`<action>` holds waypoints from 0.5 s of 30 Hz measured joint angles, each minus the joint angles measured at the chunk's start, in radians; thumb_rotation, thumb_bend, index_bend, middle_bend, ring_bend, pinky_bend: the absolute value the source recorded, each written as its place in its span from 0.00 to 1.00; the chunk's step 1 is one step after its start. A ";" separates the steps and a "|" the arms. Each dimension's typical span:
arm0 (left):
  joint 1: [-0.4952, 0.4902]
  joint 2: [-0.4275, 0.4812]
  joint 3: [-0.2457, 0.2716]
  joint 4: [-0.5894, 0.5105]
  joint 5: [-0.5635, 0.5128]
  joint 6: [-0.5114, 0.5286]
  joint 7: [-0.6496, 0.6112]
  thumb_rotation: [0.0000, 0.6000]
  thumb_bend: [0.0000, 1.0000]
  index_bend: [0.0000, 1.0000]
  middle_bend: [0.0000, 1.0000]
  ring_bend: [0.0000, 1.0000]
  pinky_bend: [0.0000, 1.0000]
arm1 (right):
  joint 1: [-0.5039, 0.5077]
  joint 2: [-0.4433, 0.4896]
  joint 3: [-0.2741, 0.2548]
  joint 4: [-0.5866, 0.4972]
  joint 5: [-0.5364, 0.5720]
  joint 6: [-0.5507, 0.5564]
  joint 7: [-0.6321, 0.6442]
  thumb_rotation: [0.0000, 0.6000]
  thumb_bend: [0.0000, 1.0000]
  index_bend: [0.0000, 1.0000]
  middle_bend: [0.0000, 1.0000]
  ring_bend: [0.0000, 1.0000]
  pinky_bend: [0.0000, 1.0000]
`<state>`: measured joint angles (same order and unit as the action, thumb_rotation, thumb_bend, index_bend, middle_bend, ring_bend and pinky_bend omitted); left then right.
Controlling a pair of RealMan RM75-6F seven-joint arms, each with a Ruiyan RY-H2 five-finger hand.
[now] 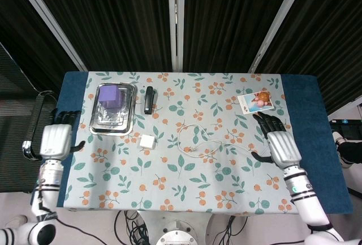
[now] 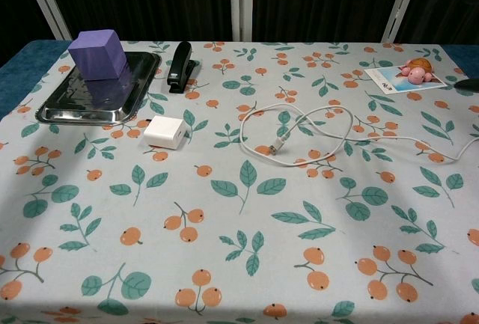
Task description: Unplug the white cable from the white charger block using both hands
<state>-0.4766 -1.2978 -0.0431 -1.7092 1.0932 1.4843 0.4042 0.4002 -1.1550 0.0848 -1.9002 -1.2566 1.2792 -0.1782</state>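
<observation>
On the floral tablecloth [image 1: 186,194], I see the white charger block [image 2: 165,131] lying apart from the white cable [image 2: 314,131], whose plug end points toward it with a clear gap. My left hand [image 1: 55,141] hovers off the table's left edge, fingers apparently spread and holding nothing; my right hand [image 1: 279,146] sits spread near the right edge.
</observation>
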 measured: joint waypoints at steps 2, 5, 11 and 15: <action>0.046 0.037 0.028 -0.005 0.044 0.022 -0.032 1.00 0.14 0.18 0.19 0.10 0.07 | -0.040 0.024 -0.030 0.009 -0.053 0.035 0.041 1.00 0.12 0.00 0.00 0.00 0.00; 0.110 0.068 0.068 -0.011 0.099 0.076 -0.047 1.00 0.15 0.18 0.19 0.10 0.06 | -0.098 0.050 -0.071 0.026 -0.120 0.088 0.095 1.00 0.13 0.00 0.00 0.00 0.00; 0.226 0.120 0.132 -0.022 0.206 0.194 -0.057 1.00 0.14 0.18 0.19 0.08 0.01 | -0.180 0.067 -0.114 0.066 -0.199 0.175 0.154 1.00 0.14 0.00 0.00 0.00 0.00; 0.298 0.138 0.157 -0.028 0.262 0.264 -0.056 1.00 0.14 0.18 0.19 0.08 0.01 | -0.231 0.080 -0.137 0.089 -0.247 0.223 0.207 1.00 0.15 0.00 0.00 0.00 0.00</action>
<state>-0.1783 -1.1596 0.1143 -1.7367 1.3555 1.7481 0.3482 0.1697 -1.0750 -0.0521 -1.8108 -1.5039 1.5018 0.0292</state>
